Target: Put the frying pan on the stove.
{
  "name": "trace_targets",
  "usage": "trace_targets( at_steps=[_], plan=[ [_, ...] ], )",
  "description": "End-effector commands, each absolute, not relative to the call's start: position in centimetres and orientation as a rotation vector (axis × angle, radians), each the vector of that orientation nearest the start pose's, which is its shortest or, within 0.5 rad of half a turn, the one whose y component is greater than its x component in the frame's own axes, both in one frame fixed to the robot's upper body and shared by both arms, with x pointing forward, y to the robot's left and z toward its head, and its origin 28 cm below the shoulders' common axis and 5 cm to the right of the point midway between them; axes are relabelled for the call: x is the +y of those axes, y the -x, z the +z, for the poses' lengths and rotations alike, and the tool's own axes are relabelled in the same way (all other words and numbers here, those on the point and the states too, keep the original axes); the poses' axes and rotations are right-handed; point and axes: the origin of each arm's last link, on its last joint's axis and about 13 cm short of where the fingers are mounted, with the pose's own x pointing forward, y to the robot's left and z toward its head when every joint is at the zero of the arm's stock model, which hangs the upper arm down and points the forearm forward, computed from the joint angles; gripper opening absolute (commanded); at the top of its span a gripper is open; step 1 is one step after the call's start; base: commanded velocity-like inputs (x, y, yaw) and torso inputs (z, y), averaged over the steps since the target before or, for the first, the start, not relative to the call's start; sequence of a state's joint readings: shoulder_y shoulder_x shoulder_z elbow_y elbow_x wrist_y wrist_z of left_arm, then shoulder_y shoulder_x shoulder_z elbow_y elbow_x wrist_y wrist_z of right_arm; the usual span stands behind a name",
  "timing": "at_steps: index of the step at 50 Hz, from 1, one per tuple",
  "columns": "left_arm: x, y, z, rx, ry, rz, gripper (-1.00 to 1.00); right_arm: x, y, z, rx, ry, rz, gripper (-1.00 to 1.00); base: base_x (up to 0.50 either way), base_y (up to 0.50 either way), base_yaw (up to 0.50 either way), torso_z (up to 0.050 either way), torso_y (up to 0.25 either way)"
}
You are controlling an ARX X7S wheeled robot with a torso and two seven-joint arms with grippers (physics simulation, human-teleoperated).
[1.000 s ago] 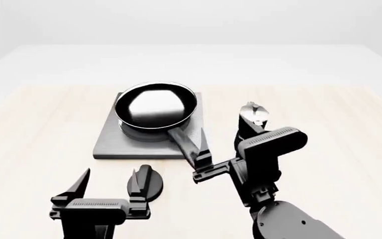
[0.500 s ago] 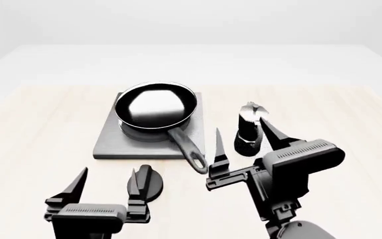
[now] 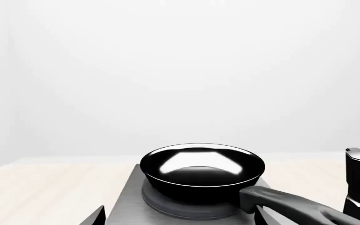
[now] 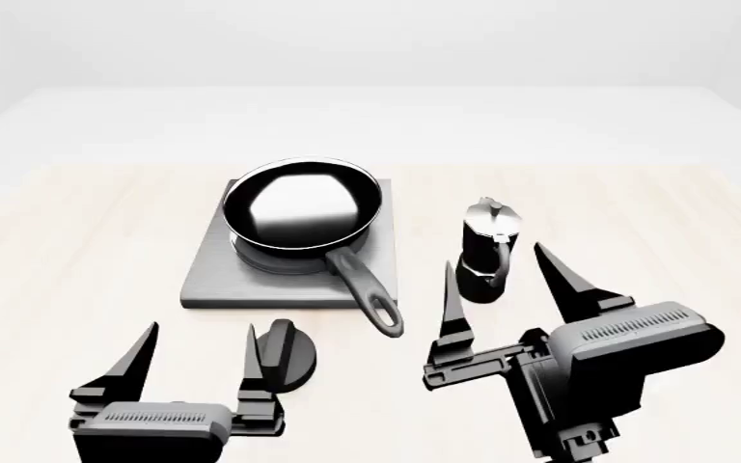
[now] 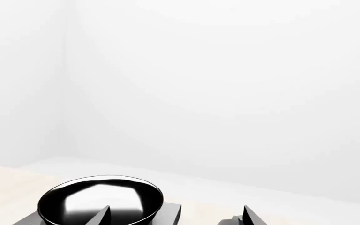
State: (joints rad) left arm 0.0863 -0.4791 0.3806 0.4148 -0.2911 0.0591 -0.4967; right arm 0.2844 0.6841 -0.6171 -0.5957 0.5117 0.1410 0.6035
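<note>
The glossy black frying pan (image 4: 302, 207) sits on the grey stove (image 4: 216, 280), over its dark rings, and its long handle (image 4: 368, 289) reaches past the plate's near edge. The pan (image 3: 202, 168) also shows in the left wrist view on the stove (image 3: 130, 201), and the pan (image 5: 101, 201) shows in the right wrist view. My left gripper (image 4: 202, 333) hovers open near the front, short of the stove, holding nothing. My right gripper (image 4: 496, 262) is open and empty, raised near the front right, clear of the handle.
A black-and-silver moka pot (image 4: 486, 249) stands upright just right of the stove, behind my right gripper's fingers. A small round black knob (image 4: 290, 355) lies on the wooden table (image 4: 62, 251) beside my left gripper's right finger.
My right gripper has come off the pan's handle, stands open, and has drawn back to the right and toward the camera. The left gripper slid back slightly. The pan stayed put.
</note>
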Motion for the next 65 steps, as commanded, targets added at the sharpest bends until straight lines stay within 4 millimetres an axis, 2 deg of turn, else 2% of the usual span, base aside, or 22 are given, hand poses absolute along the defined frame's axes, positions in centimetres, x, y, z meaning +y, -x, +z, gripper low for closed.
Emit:
trace_targets(
  at_steps=[1, 65],
  plan=[
    [21.4, -17.0, 7.6, -0.234, -0.006, -0.01, 1.0, -9.7, -18.9, 13.7, -0.314, 0.059, 0.196, 1.0, 0.0, 0.0, 0.0, 0.0, 0.0],
    [21.4, -13.7, 10.2, -0.332, 0.016, -0.052, 1.0, -10.2, -13.3, 16.1, -0.447, 0.051, 0.183, 1.0, 0.0, 0.0, 0.0, 0.0, 0.0]
  ],
)
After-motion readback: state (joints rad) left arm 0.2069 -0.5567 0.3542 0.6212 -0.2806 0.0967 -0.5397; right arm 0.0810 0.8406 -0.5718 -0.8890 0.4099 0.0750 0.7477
